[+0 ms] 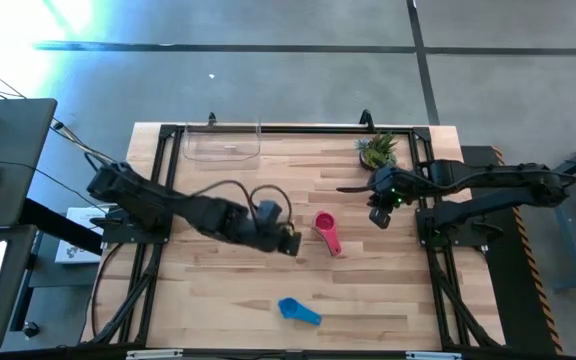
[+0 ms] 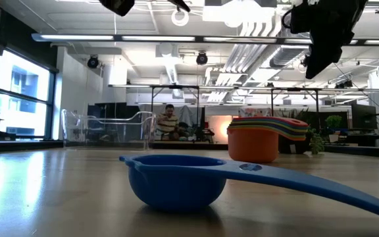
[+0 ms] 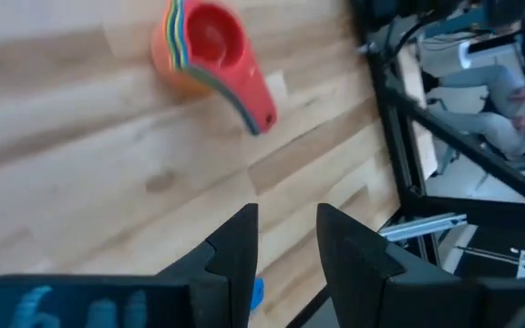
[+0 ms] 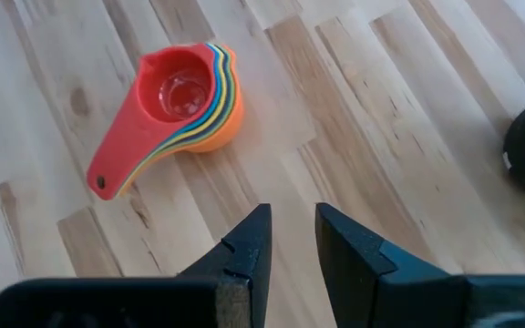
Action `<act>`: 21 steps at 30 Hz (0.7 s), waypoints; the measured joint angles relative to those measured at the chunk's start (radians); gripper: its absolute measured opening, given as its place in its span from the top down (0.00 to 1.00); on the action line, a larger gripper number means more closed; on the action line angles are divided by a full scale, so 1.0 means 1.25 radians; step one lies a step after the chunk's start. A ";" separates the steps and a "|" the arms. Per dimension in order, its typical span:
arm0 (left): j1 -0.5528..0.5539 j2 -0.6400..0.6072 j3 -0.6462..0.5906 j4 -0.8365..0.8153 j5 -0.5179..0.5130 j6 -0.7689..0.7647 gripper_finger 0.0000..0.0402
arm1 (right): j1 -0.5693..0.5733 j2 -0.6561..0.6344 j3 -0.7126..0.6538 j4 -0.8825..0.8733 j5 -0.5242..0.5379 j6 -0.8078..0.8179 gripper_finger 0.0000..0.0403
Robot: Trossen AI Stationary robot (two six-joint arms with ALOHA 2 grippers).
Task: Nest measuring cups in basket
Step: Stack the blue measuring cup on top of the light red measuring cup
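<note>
A nested stack of measuring cups, pink on top and orange at the bottom, stands on the wooden table near its middle; it also shows as the stack. A single blue cup lies by itself toward the near edge, bowl up in the low view. The clear basket stands at the far edge, left of centre. My left gripper hovers just left of the stack, its fingers slightly open and holding nothing. My right gripper hangs right of the stack, also slightly open and holding nothing.
A small potted plant stands at the far right, close to my right arm. Black frame rails run along the table's left and right sides. Bare wood lies between the stack and the basket. A person sits in the room beyond.
</note>
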 joint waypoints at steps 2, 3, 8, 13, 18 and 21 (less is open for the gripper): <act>-0.020 0.022 0.000 0.009 0.000 -0.039 0.74 | -0.005 0.000 0.000 -0.004 0.000 0.000 0.80; -0.029 0.034 0.000 0.014 0.001 -0.056 0.74 | -0.006 0.000 0.000 -0.005 0.000 0.000 0.80; -0.072 0.085 0.000 0.034 0.004 -0.121 0.74 | -0.008 0.000 0.000 -0.005 0.000 -0.014 0.80; -0.106 0.124 0.000 0.033 0.005 -0.142 0.74 | -0.008 0.000 0.000 -0.005 0.000 -0.017 0.80; -0.124 0.151 0.000 0.035 0.019 -0.058 0.74 | -0.008 0.001 0.000 -0.005 0.001 -0.012 0.80; -0.131 0.168 0.000 0.037 0.031 -0.001 0.74 | -0.008 0.001 0.000 -0.005 0.006 -0.008 0.80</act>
